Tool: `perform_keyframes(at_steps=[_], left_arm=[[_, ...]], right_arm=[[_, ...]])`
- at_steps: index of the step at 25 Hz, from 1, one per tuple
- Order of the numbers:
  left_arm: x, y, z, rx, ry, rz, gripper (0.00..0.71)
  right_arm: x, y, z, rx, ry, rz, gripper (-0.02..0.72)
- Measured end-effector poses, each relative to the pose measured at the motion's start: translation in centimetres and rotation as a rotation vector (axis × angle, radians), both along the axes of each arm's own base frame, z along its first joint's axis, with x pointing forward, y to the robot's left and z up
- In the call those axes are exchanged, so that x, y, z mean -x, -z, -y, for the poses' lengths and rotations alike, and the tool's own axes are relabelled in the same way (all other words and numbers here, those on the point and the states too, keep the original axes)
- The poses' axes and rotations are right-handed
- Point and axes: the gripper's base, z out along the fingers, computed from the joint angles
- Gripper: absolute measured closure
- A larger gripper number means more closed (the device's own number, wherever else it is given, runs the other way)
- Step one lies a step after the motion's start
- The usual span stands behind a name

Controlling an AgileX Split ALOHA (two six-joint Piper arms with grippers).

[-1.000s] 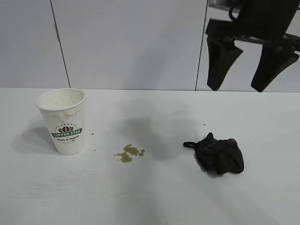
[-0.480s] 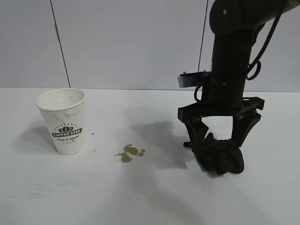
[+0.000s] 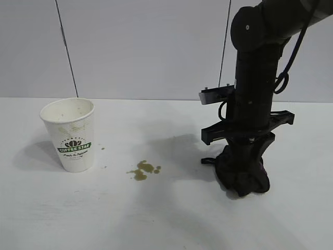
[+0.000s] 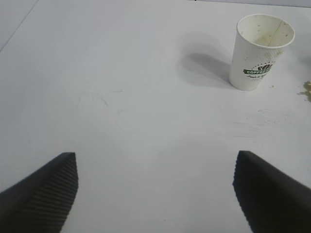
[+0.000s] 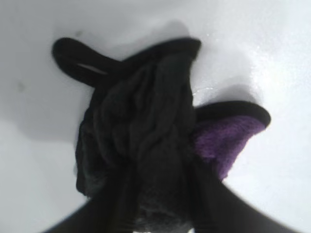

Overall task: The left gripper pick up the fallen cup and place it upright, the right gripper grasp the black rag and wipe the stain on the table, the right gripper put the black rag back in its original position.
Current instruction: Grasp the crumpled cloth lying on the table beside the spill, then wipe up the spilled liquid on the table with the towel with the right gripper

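Since half a second ago the right hand (image 3: 244,174) has been lowered further and its fingers drawn in; they are now pinched on the black rag (image 3: 244,177), which is bunched up on the bench (image 3: 166,219) at the right side. In the right wrist view the rag (image 5: 146,145) is seen gathered between the fingers, a purple patch and a loop tail showing; the fingertips are largely hidden by cloth, so the grip is probably firm but cannot be fully confirmed. The stain (image 3: 142,170) is seen left of the rag, apart from it, unwiped. Farther left the cup (image 3: 70,134) is stood upright. The left hand (image 4: 155,194) is held spread over bare bench, well apart from the cup (image 4: 262,51).
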Motion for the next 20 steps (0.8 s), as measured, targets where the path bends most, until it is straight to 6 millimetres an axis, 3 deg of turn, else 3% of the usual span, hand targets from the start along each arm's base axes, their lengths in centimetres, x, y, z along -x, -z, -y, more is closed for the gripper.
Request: perform_keyframes(at_steps=[6, 12, 16, 20], left_arm=[[0.0, 0.0, 0.0, -0.001, 0.000, 0.000, 0.085], [0.0, 0.0, 0.0, -0.001, 0.000, 0.000, 0.085], [0.0, 0.0, 0.0, -0.001, 0.000, 0.000, 0.085], [0.0, 0.0, 0.0, -0.001, 0.000, 0.000, 0.085]], right_arm=[[0.1, -0.7, -0.1, -0.017, 0.021, 0.012, 0.632], [0.1, -5.2, -1.6, -0.248, 0.100, 0.151, 0.632], [0.4, -6.4, -4.5, -0.397, 0.097, 0.224, 0.632], [1.8, -6.5, -8.7, -0.446, 0.011, 0.280, 0.632]])
